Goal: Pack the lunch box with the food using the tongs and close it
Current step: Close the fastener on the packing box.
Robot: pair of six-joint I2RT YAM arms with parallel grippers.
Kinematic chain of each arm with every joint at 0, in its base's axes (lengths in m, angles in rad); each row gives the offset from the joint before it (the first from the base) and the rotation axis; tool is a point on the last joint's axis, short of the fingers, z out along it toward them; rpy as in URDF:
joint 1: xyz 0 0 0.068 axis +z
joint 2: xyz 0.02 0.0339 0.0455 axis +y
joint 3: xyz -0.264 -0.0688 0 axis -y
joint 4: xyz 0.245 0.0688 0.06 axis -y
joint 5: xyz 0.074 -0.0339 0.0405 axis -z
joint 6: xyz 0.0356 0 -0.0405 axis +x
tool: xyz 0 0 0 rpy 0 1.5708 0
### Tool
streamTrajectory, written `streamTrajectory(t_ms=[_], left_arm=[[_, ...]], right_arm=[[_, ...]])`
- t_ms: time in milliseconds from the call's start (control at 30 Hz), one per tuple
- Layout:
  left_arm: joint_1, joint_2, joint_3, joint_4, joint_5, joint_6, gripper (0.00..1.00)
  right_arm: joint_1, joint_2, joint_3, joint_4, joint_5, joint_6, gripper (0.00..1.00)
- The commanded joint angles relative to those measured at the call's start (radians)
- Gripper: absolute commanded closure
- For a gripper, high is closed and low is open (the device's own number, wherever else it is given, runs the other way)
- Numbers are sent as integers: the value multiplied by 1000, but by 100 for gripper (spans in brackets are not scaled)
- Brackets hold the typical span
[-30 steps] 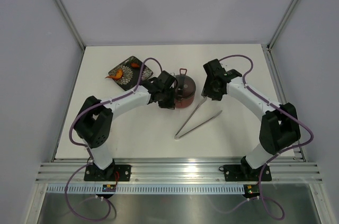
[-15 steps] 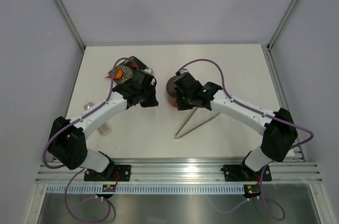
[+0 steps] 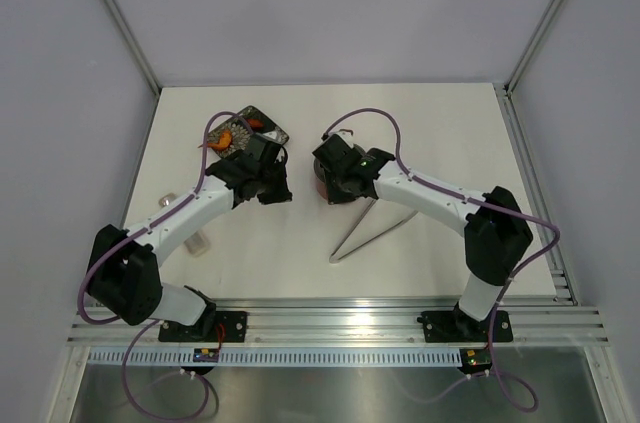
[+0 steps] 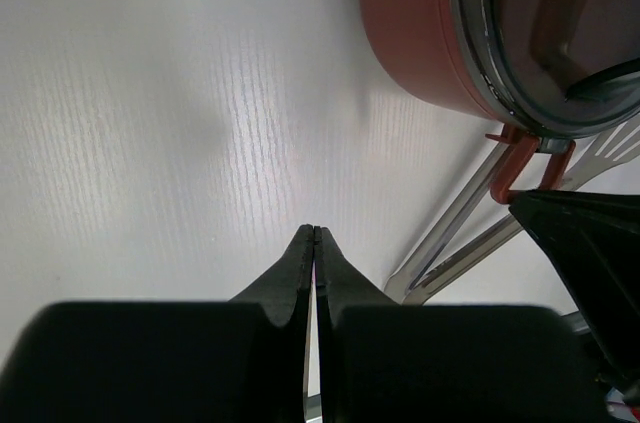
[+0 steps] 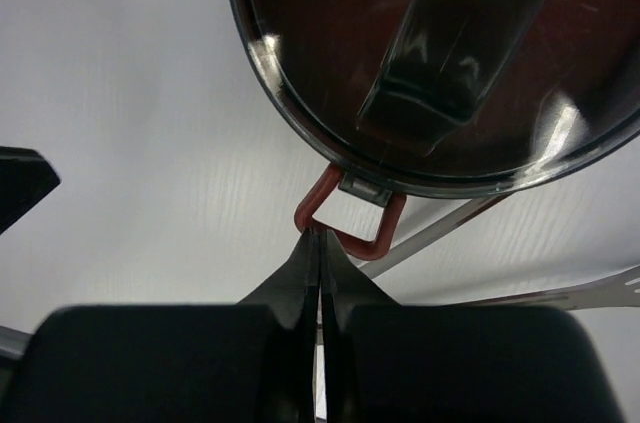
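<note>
The lunch box is a small round dark-red pot with a glass lid and dark handle on it; in the top view the lunch box is mostly hidden under my right arm. My right gripper is shut, its tips touching the pot's red wire lug. My left gripper is shut on nothing, over bare table left of the pot. The silver tongs lie in a V just in front of the pot, toward the right. Orange food sits on the tray.
A black patterned tray lies at the back left, behind my left arm. Two small clear pieces rest near the table's left edge. Grey walls and metal rails enclose the white table.
My left arm has swung left, away from the pot. My right arm came in from the right onto the pot and its jaws went from open to shut.
</note>
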Motion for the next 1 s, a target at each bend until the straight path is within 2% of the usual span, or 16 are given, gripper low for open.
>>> streamTrajectory(t_ms=[0,433,600,967], left_arm=[[-2,-23,-6,44,14,-2,100],[-2,-12,-22,62,23,-8,100],[0,-23,-23,59,17,-7,100],[58,-35,21,35,18,25,100]], right_arm=[[1,48,33,-11,67,-10,100],[1,111,88,4,133,-43,100],[6,30,19,42,84,-63,100],[38,-141,-139,47,116,-39,100]])
